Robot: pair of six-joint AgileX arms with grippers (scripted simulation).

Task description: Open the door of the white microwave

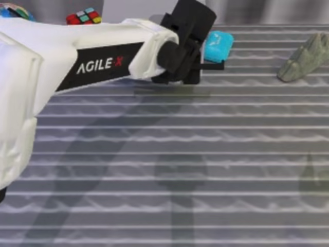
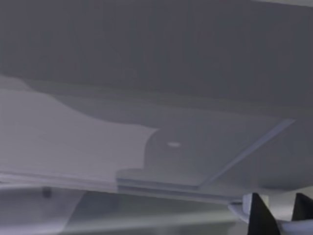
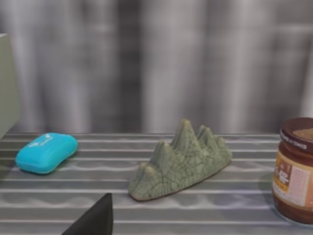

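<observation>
The white microwave [image 1: 134, 10] stands at the table's back, mostly hidden under my left arm in the top view. In the left wrist view its pale grey panels fill the picture at close range, and the door [image 2: 205, 147] slants across. My left gripper [image 1: 186, 49] is at the microwave's front, and in the left wrist view the left gripper [image 2: 279, 215] has its two dark fingertips on either side of a pale handle strip [image 2: 281, 226]. My right gripper [image 3: 100, 220] shows only as a dark wedge, parked out of the top view.
At the back left sits a colour cube [image 1: 83, 16]. A blue soap bar [image 1: 218, 45] lies right of my left gripper, a green craggy stone [image 1: 303, 57] farther right. A brown jar [image 3: 296, 169] stands beside the stone. The grey striped tabletop [image 1: 169, 170] stretches forward.
</observation>
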